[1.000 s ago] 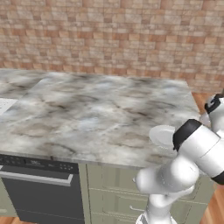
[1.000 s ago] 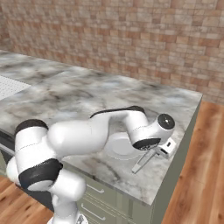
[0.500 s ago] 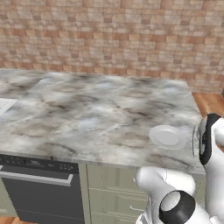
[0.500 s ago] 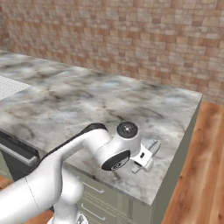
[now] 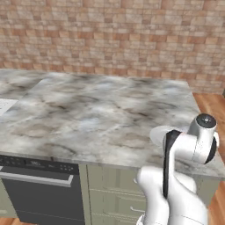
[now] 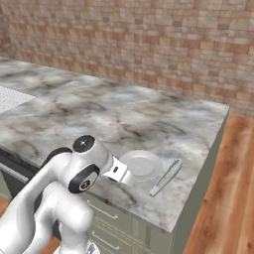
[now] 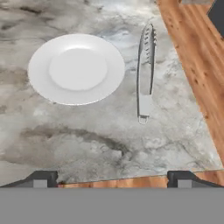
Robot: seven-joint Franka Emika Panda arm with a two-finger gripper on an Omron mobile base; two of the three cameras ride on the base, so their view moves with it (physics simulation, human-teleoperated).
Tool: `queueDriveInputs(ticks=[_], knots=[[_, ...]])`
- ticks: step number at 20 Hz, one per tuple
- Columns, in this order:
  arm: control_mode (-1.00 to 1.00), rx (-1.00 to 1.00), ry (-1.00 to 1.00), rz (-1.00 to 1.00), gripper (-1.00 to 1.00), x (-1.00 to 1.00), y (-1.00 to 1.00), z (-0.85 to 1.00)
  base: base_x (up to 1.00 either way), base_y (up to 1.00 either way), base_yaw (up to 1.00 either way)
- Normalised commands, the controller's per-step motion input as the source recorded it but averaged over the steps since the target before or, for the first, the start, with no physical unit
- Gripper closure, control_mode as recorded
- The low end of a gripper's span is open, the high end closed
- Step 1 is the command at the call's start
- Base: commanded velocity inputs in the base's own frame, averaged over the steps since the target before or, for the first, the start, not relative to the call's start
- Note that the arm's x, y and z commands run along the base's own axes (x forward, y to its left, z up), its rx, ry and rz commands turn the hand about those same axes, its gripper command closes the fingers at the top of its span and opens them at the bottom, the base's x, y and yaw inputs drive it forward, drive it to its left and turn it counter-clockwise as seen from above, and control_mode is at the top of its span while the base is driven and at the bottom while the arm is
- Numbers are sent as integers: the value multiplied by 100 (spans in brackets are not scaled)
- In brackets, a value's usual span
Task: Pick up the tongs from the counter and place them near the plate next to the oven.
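Tongs (image 7: 145, 72) lie right of plate (image 7: 77, 68) near counter (image 7: 87, 144) edge; gripper (image 7: 111, 177) spread, empty. Risk: arm swing could knock tongs off the edge.

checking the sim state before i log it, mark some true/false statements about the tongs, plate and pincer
1. The tongs lie flat on the counter. True.
2. The tongs rest on top of the plate. False: they lie beside it, apart from its rim.
3. The pincer holds the tongs. False: it is open and holds nothing.
4. The plate is empty. True.
5. The tongs lie between the plate and the counter edge toward the wooden floor. True.
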Motion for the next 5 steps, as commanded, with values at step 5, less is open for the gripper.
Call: queueDriveInputs(ticks=[5], knots=[[-100, -2, 0, 3, -100, 74, 87, 0, 0, 0, 0]])
